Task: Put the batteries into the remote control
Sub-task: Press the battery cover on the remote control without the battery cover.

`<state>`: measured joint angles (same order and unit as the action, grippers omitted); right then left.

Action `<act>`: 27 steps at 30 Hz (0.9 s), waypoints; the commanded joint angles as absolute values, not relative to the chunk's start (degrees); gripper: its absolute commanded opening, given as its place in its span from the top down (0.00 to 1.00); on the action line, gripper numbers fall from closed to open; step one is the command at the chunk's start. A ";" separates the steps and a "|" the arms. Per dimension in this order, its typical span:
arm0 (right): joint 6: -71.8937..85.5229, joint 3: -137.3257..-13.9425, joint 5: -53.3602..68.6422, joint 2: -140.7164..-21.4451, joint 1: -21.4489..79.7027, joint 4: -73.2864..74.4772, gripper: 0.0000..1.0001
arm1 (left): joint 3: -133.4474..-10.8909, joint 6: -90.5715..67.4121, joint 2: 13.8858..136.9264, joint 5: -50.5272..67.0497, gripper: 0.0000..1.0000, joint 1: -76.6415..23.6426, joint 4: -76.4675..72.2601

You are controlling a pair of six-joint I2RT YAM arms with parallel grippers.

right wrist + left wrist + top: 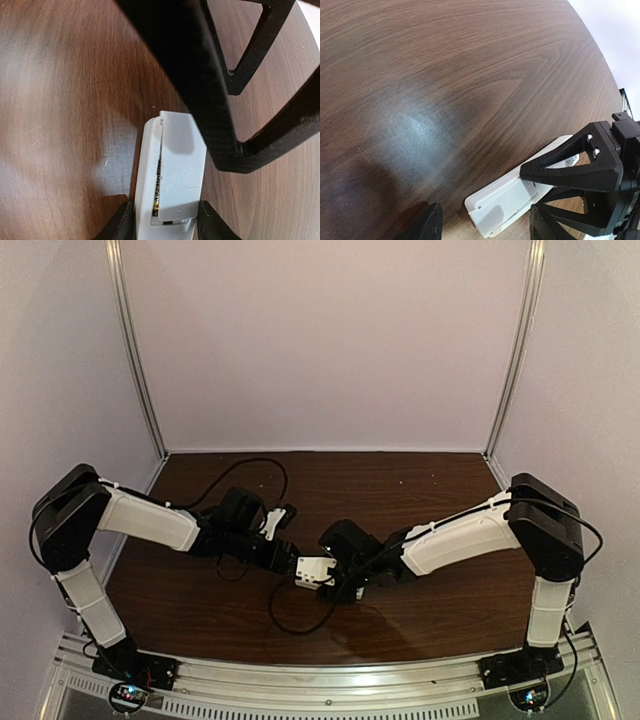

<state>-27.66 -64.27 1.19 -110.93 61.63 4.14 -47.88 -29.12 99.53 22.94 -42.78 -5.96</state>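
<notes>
Top external view: my two arms meet over the middle of the dark brown wooden tabletop [440, 490]. My left hand [290, 562] and my right hand [338, 585] close in from opposite sides on the slim white plastic remote control [314, 571], which lies flat between them. Loose black cables [250, 468] loop across the wood behind my left arm.

Left wrist view: my left hand [485, 227] is spread, and the near end of the remote control [507, 205] lies between its fingertips. One fingertip stands clear of it. My right hand [527, 190] straddles the far part of the remote.

Right wrist view: my right hand [165, 227] pinches the remote control [145, 165] by its two long edges. The remote lies back side up. A small white rectangular cover plate [182, 165] sits askew over its compartment. An orange-and-gold battery [157, 187] shows as a thin sliver in the gap along the plate's left edge. One black finger [200, 90] of my left hand crosses above the plate's far corner; I cannot tell if it touches.
</notes>
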 commanded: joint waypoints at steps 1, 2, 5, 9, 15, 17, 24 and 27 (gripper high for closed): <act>-27.03 -65.30 0.26 -112.02 61.61 5.79 0.58 | -47.07 -29.44 99.93 22.89 0.40 -42.50 -7.22; -26.99 -65.30 0.26 -111.93 61.66 5.86 0.58 | -47.09 -29.44 99.92 22.85 0.40 -42.53 -7.20; -26.93 -65.36 -0.77 -111.71 61.71 5.97 0.61 | -46.91 -29.49 99.87 22.85 0.40 -42.54 -7.19; -26.84 -65.48 -1.61 -111.75 61.82 6.22 0.62 | -46.74 -29.62 99.73 22.84 0.40 -42.54 -7.02; -26.81 -65.10 -2.42 -111.41 62.13 5.85 0.59 | -46.42 -29.44 99.45 22.31 0.42 -42.54 -6.67; -26.81 -64.97 -2.80 -111.36 62.29 5.77 0.57 | -46.33 -29.44 99.48 22.32 0.42 -42.54 -6.63; -26.63 -64.94 -3.02 -111.44 62.51 5.53 0.51 | -45.85 -30.24 99.42 22.29 0.45 -42.45 -6.55; -26.63 -65.03 -2.98 -111.48 62.49 5.73 0.54 | -45.65 -30.70 99.63 23.15 0.50 -42.45 -6.78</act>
